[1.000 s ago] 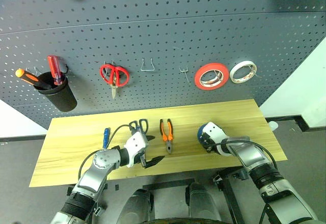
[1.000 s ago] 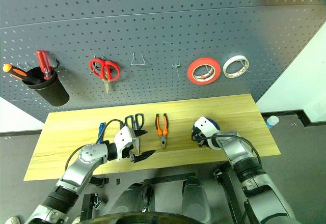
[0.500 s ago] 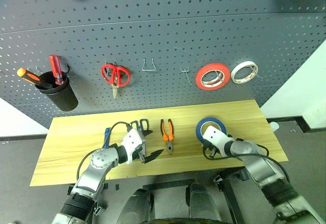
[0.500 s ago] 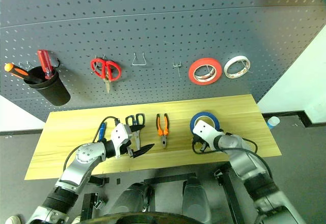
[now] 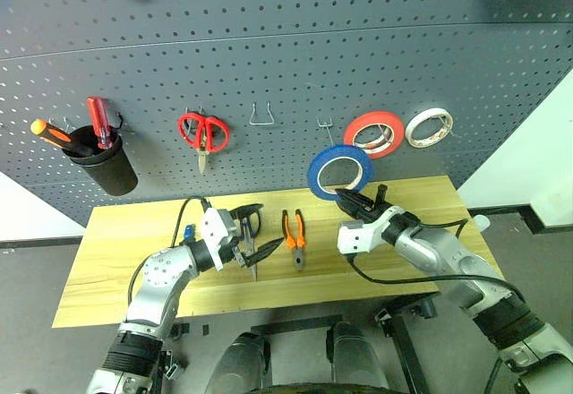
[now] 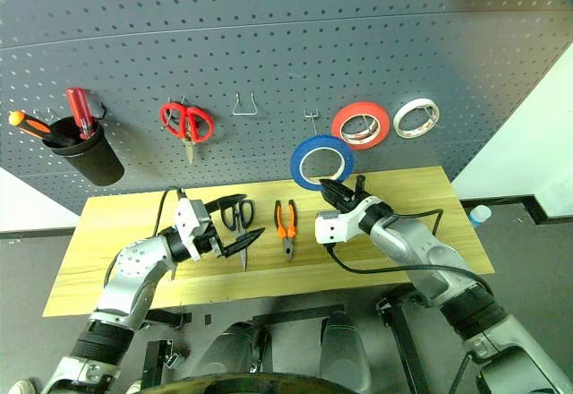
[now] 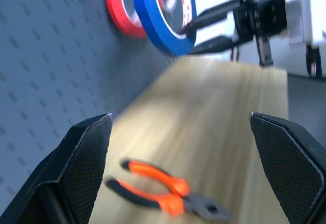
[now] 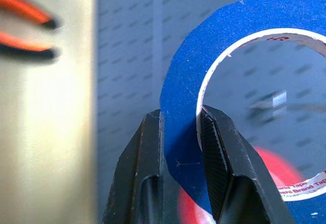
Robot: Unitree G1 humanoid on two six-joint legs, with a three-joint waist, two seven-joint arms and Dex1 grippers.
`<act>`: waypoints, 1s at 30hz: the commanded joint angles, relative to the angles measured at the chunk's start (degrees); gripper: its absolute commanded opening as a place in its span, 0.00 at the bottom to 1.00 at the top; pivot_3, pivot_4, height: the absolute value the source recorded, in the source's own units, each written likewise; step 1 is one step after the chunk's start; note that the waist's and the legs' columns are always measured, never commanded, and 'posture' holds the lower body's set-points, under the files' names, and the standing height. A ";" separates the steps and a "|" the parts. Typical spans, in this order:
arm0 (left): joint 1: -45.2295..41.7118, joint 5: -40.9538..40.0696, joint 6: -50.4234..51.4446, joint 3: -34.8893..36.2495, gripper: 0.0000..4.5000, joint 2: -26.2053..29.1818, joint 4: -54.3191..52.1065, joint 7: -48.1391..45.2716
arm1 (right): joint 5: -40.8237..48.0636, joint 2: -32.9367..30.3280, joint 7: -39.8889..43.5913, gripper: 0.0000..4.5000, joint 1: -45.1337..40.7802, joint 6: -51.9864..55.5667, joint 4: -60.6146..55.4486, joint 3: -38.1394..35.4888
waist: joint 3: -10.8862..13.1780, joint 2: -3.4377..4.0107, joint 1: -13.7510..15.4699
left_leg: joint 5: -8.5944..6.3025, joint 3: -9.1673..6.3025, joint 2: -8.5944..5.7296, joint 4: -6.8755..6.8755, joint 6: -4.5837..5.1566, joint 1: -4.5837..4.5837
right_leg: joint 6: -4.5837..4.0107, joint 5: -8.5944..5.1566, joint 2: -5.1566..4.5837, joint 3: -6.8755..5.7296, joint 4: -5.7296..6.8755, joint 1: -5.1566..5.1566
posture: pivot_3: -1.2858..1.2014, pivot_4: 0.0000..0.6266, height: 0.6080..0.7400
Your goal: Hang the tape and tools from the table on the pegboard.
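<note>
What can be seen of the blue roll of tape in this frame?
The blue roll of tape is a flat ring with a white inner core. It stands upright on edge in the air above the table, in front of the pegboard. The right gripper is shut on its lower rim, one finger inside the ring, one outside.

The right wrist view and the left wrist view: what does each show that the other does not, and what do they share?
Right wrist view: its own two fingers clamp the blue tape's wall, one outside and one inside the ring.
Left wrist view: the open left gripper, with part of the right gripper ahead.
Both: the blue tape, the red roll, the pliers, the table and the pegboard.
</note>
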 commanded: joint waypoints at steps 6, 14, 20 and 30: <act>0.26 -5.50 -2.12 2.57 1.00 -3.00 -2.11 -0.92 | -3.07 1.77 -2.63 0.15 -6.19 -2.71 4.00 -1.28 | -0.09 -0.03 -0.22 | 0.00 0.03 0.01 -0.01 0.00 0.02 | -0.04 0.03 0.03 0.04 -0.02 0.01 | 0.48 0.12 0.98; -0.75 -6.61 -5.80 3.90 1.00 -6.24 0.07 -1.22 | 1.92 5.34 4.92 0.15 -10.98 -3.51 14.53 -0.63 | -0.38 -0.12 -0.42 | 0.02 0.06 0.01 -0.01 0.03 0.03 | -0.08 0.12 0.05 0.07 -0.20 0.09 | 0.48 0.11 0.98; -0.59 -6.87 -8.13 4.34 1.00 -7.86 0.99 -1.25 | 0.59 5.14 5.44 0.15 -12.74 -5.15 19.07 0.61 | -0.53 -0.11 -1.41 | 0.08 0.07 0.01 -0.01 0.03 -0.01 | -0.02 0.30 0.06 0.08 -0.48 0.16 | 0.48 0.10 0.98; -0.59 -6.17 -9.04 4.24 1.00 -7.93 1.88 -1.39 | 1.32 5.53 6.93 0.50 -12.33 -6.51 19.81 0.46 | -1.19 -0.09 -1.46 | 0.01 0.10 0.01 -0.04 0.22 0.47 | 0.01 0.35 0.08 0.12 -0.63 0.72 | 0.48 0.09 0.98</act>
